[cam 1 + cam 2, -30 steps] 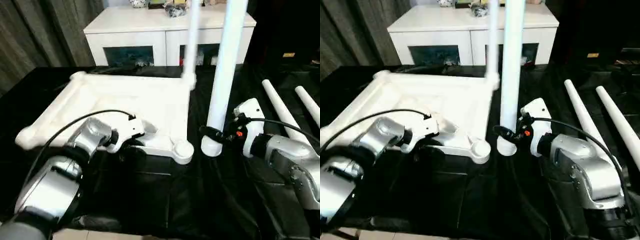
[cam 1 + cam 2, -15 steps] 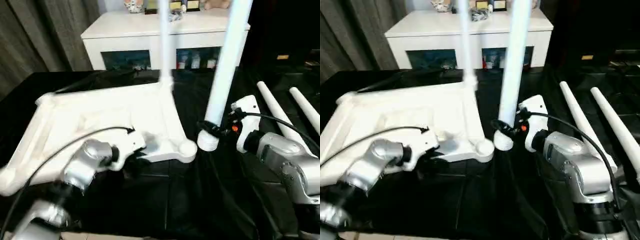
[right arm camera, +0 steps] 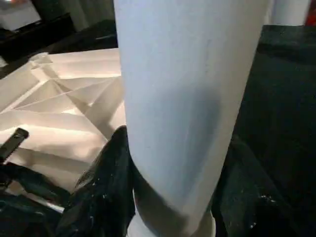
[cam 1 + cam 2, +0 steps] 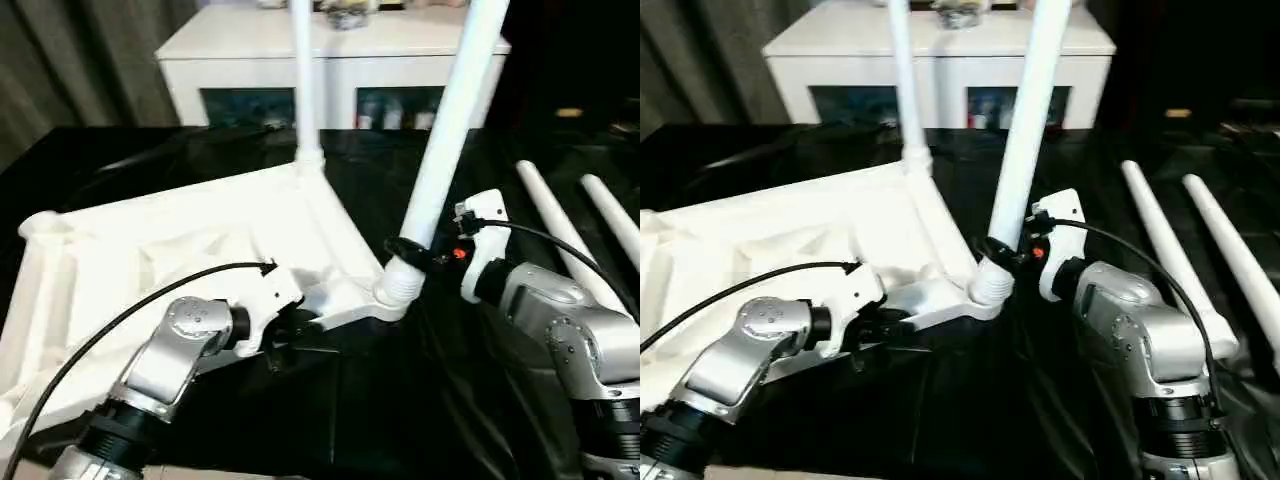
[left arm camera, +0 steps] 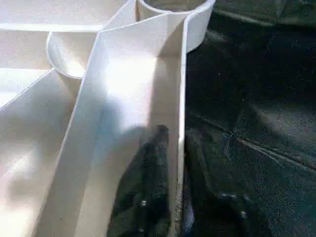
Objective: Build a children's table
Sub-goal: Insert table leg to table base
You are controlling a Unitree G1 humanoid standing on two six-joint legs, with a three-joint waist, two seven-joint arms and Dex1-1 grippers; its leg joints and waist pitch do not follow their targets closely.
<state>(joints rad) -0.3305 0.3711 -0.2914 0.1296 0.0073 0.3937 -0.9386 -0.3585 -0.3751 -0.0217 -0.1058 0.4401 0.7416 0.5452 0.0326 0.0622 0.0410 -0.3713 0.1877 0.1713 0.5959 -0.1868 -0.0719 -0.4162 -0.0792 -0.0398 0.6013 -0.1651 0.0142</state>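
Observation:
The children's table top (image 4: 180, 240) lies upside down on the black cover, ribs up. One white leg (image 4: 303, 80) stands upright in its far corner socket. My left gripper (image 4: 288, 335) is shut on the top's near rim; in the left wrist view one finger (image 5: 148, 187) is inside the rim wall (image 5: 177, 123) and the other is outside it. My right gripper (image 4: 412, 252) is shut on a second leg (image 4: 445, 130), which leans right. That leg's ribbed lower end (image 4: 398, 288) meets the near right corner socket; I cannot tell how deep it sits.
Two loose legs (image 4: 555, 225) (image 4: 612, 218) lie on the black work table (image 4: 450, 400) at the right. A white cabinet with glass doors (image 4: 330, 50) stands behind the table, with grey curtains (image 4: 80, 60) at the back left.
The table top has swung round, its near right corner now under the held leg. The leg has tilted, and its lower end has gone from the black cover beside the socket onto it.

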